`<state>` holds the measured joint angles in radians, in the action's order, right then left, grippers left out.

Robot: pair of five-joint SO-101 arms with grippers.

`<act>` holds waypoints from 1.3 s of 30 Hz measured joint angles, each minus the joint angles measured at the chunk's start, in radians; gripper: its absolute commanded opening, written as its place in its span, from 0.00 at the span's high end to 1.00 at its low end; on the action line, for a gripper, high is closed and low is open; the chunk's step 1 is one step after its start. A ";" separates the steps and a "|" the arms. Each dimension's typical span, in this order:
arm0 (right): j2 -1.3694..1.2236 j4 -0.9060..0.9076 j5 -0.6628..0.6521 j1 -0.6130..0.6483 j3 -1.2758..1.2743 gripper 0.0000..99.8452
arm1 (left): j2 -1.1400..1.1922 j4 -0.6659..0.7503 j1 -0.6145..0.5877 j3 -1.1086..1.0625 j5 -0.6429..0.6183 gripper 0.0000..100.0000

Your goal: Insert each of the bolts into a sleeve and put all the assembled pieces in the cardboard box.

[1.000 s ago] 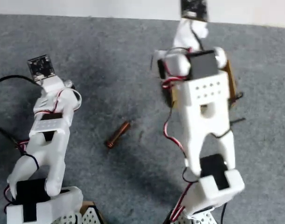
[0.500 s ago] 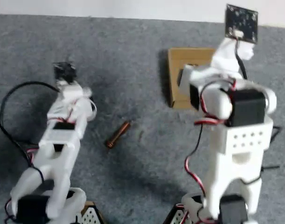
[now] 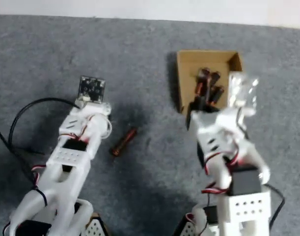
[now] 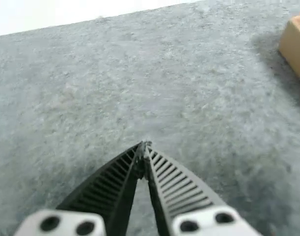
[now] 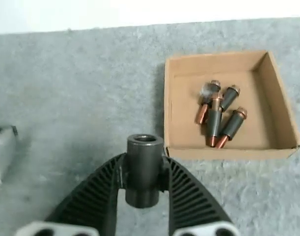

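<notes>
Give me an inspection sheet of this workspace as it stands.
Surface: grey felt-like mat.
Job's things: bolt lying loose on the mat; cardboard box holding four assembled pieces; dark sleeve in the right end effector.
Clutter: nothing seen.
End effectors: left end effector shut and empty; right end effector shut on the sleeve.
Cables: black cable looping beside the left arm; red wires along the right arm.
Surroundings: white strip beyond the mat's far edge.
</notes>
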<state>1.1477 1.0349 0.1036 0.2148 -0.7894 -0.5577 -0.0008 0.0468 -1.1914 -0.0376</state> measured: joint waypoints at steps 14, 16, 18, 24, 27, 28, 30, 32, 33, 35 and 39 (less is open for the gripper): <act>0.068 -0.460 0.006 -0.107 -0.609 1.00 | -0.009 -0.445 0.083 0.170 0.000 0.99; 0.068 -0.506 0.008 -0.107 -0.655 1.00 | -0.009 -0.448 0.083 0.176 0.000 0.99; 0.069 -0.540 0.008 -0.107 -0.666 1.00 | -0.009 -0.459 0.083 0.192 0.000 0.99; 0.069 -0.617 0.008 -0.107 -0.671 1.00 | -0.009 -0.624 0.150 0.281 0.000 0.99; 0.069 -0.624 0.008 -0.107 -0.671 1.00 | -0.009 -0.700 0.181 0.315 0.000 0.99; 0.069 -0.624 0.008 -0.107 -0.671 1.00 | -0.009 -0.707 0.184 0.321 0.000 0.99; 0.069 -0.624 0.008 -0.110 -0.671 1.00 | -0.009 -0.718 0.181 0.321 0.000 0.99; 0.069 -0.624 0.008 -0.110 -0.671 1.00 | -0.009 -0.721 0.181 0.324 0.000 0.99; 0.069 -0.624 0.008 -0.110 -0.671 1.00 | -0.009 -0.721 0.184 0.324 0.000 0.99; 0.069 -0.624 0.008 -0.133 -0.671 1.00 | -0.009 -0.721 0.187 0.324 0.000 0.99; 0.069 -0.624 0.008 -0.143 -0.671 1.00 | 0.037 -0.743 0.183 0.374 0.000 0.99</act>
<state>1.2167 0.4104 0.1112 0.0721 -1.4599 -0.5209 -0.7434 0.2294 -0.8170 -0.0376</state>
